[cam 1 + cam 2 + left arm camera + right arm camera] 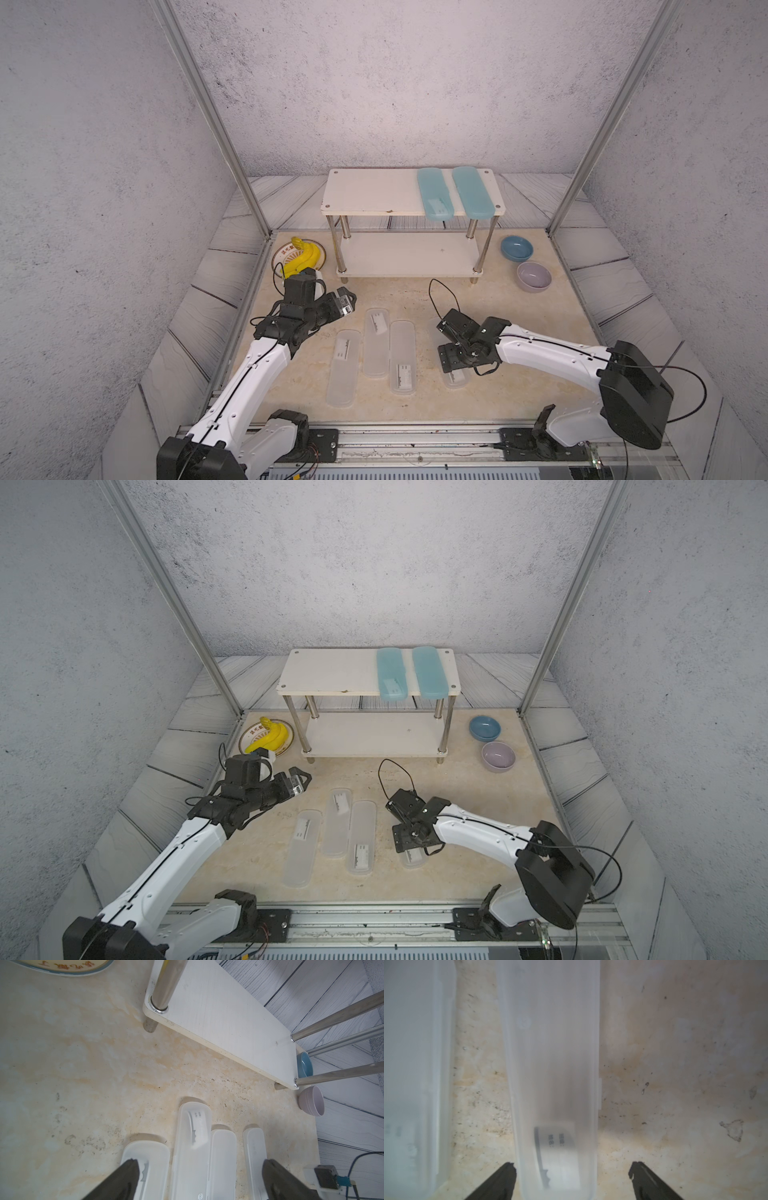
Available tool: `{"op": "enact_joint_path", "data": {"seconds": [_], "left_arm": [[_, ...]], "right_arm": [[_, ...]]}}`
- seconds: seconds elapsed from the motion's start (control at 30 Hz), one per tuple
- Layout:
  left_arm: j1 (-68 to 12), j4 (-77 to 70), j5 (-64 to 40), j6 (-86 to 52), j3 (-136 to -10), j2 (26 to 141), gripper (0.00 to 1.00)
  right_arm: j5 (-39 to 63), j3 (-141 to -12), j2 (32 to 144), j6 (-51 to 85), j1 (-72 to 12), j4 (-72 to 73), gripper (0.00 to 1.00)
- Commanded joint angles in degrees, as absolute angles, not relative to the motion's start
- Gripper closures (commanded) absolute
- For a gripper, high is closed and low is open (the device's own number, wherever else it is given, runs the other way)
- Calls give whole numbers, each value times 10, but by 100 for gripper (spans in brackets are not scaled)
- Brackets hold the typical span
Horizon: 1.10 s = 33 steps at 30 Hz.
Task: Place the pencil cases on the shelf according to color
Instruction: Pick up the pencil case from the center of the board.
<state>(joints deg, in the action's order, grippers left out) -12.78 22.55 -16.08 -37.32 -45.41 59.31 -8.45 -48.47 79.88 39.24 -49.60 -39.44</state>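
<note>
Two teal cases (434,193) are lying side by side on the shelf's (365,193) top board, toward its right end. Four frosted cases (376,343) are lying on the table (519,332) before the shelf. Right gripper (572,1165) is straddling the rightmost frosted case (554,1064), fingers spread, clamping nothing. Left gripper (200,1162) is hanging near the leftmost ones, fingers spread wide.

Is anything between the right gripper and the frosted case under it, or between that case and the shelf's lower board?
Nothing visible. The right gripper has open fingers either side of the frosted case, and only bare tabletop lies between it and the shelf's lower board.
</note>
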Motion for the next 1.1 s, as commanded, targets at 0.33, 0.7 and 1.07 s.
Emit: {"op": "enact_joint_path", "data": {"seconds": [0.33,0.7,1.07], "left_arm": [[-131,227,-166,-364,-466,603,1],[-130,237,-157,-361,-455,585,1],[-130,240,-153,-355,-455,583,1]], "right_arm": [[-42,-413,755,448,-534,-355,8],[-74,-446,846,469,-568,-377,8],[-114,-455,841,458,-569,-408,7]]}}
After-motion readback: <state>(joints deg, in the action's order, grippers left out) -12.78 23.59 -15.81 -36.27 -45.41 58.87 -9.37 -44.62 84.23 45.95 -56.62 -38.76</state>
